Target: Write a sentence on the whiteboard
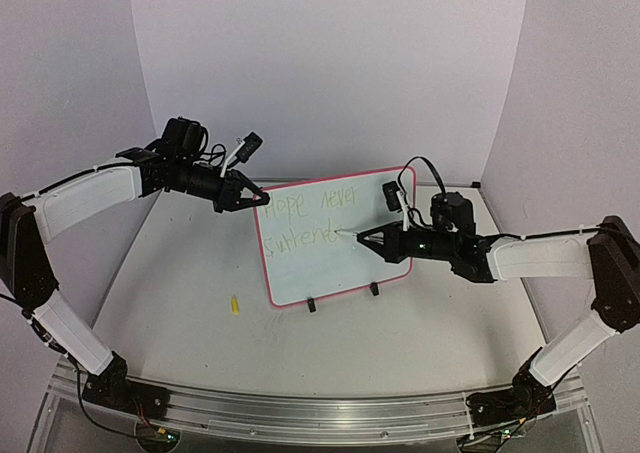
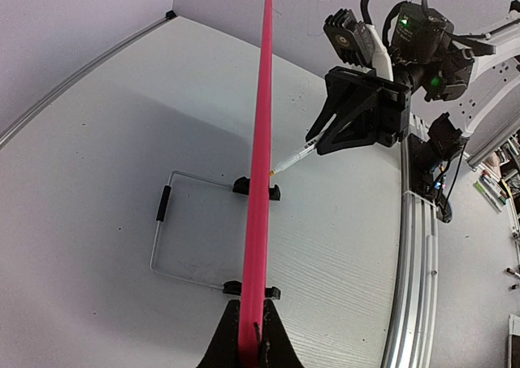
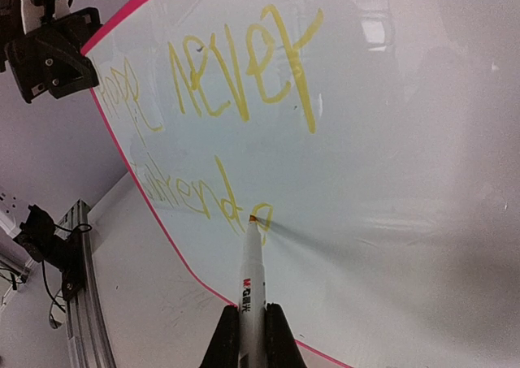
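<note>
The whiteboard [image 1: 340,263] with its red-pink frame stands tilted on two black clip feet at mid-table. Faint yellow-green words [image 1: 312,221] on it read "Hope never" over "Surrende". My left gripper [image 1: 252,200] is shut on the board's upper left edge; the left wrist view shows the frame [image 2: 258,222] edge-on between the jaws. My right gripper [image 1: 362,235] is shut on a white marker [image 3: 253,279]. Its tip touches the board on the last letter [image 3: 262,215] of the second line.
A small yellow marker cap [image 1: 235,303] lies on the table left of the board's front. A wire stand [image 2: 162,238] lies behind the board. The aluminium rail [image 1: 300,408] runs along the near edge. White walls enclose the back and sides.
</note>
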Controlling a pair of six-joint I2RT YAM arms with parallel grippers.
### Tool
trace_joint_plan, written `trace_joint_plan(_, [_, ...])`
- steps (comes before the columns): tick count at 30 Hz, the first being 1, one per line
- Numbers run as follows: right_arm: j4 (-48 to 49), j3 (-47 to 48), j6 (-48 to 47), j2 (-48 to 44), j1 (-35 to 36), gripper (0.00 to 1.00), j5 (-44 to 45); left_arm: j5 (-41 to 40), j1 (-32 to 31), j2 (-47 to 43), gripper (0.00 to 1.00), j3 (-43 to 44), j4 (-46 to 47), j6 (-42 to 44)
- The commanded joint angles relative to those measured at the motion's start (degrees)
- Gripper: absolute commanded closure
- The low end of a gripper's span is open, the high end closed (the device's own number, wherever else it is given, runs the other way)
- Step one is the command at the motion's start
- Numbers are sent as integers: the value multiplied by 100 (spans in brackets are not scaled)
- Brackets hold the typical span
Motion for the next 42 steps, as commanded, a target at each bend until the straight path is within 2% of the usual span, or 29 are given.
trace_joint_plan(1, [-10,-53,-26,34,-23,100,256,-190,22,-237,100,8,-73,238])
trace_joint_plan(13, [-91,-167,-44,-108,-20,100,483,-194,22,-229,100,16,-76,226])
trace_joint_plan(19, [-63,-273,-38,-488,-26,100,776,-203,22,-246,100,9,-75,231])
trace_joint_plan(25, [-68,-284,41,-814,-24,100,251,-195,22,-232,100,12,-69,218])
trace_joint_plan(28, [-79,-247,91,-810,-22,100,92,-186,20,-227,100,15,-59,208])
trace_joint_plan(42, [-165,19,1,-507,-26,100,433,-195,22,-211,100,16,-59,196])
